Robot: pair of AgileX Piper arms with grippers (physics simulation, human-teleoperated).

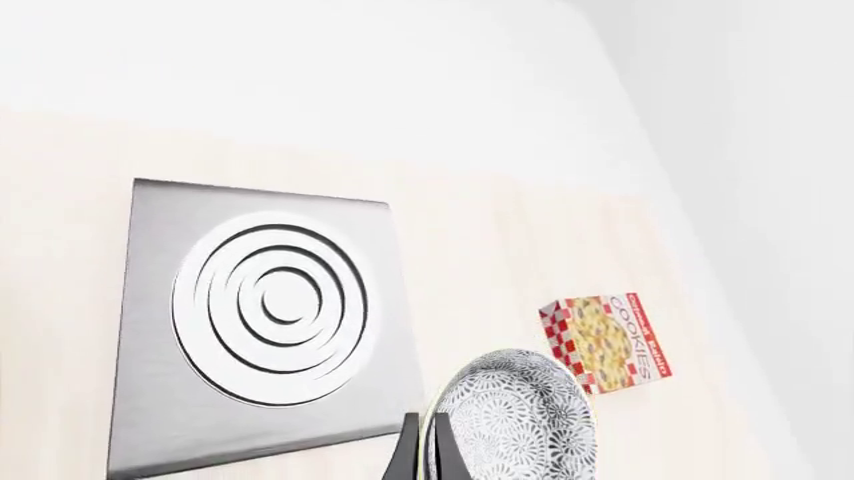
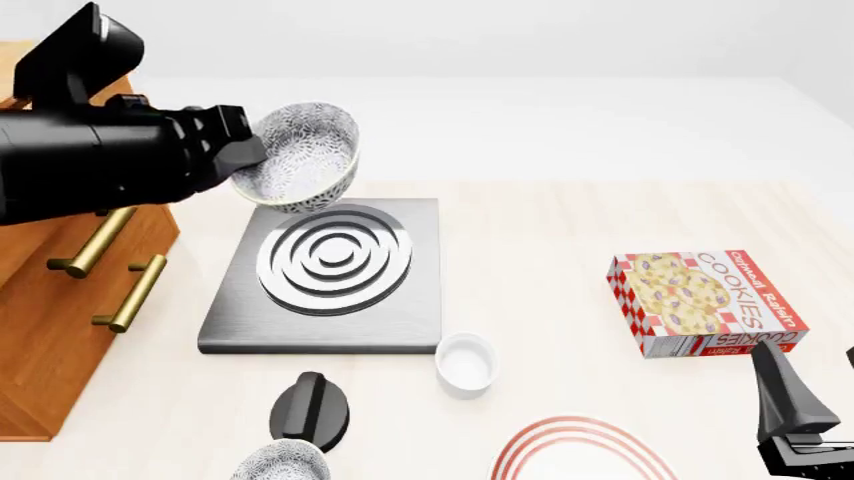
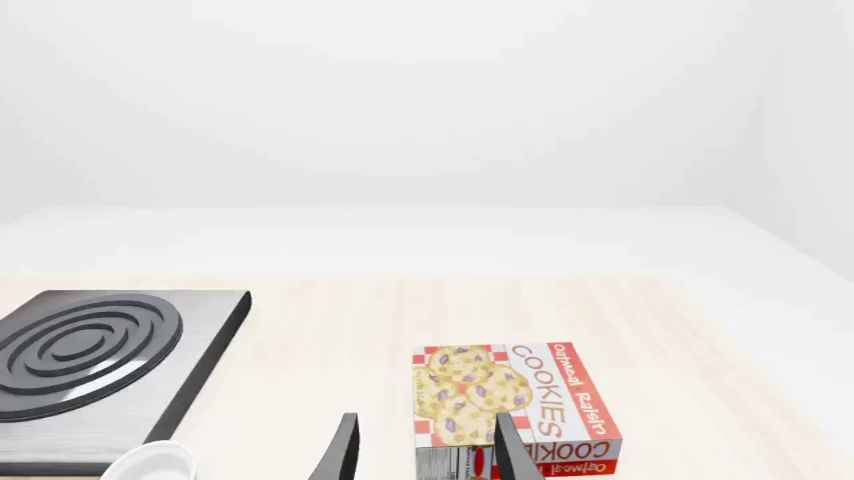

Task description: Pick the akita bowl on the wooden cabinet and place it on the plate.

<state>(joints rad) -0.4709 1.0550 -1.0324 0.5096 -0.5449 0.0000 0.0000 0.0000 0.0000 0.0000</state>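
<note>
Left fingers [image 1: 418, 452] clamped on the rim of the bowl [image 2: 304, 157], held tilted in the air above the burner's [image 2: 331, 275] far edge, just right of the cabinet [image 2: 60, 290]. Same bowl seen edge-on in the left wrist view, burner beneath. Plate [image 2: 583, 453] at the near edge of the worktop [image 2: 561, 230], only its red rings showing, well apart from the held bowl. Second speckled bowl [image 2: 278, 464] near the front, beside a black knob [image 2: 311, 409]. White ramekin [image 2: 466, 360] just off the burner's near corner. Cookie box [image 2: 705, 301] to the right. Right fingers [image 3: 424, 450] parted, holding nothing, low near the cookie box.
</note>
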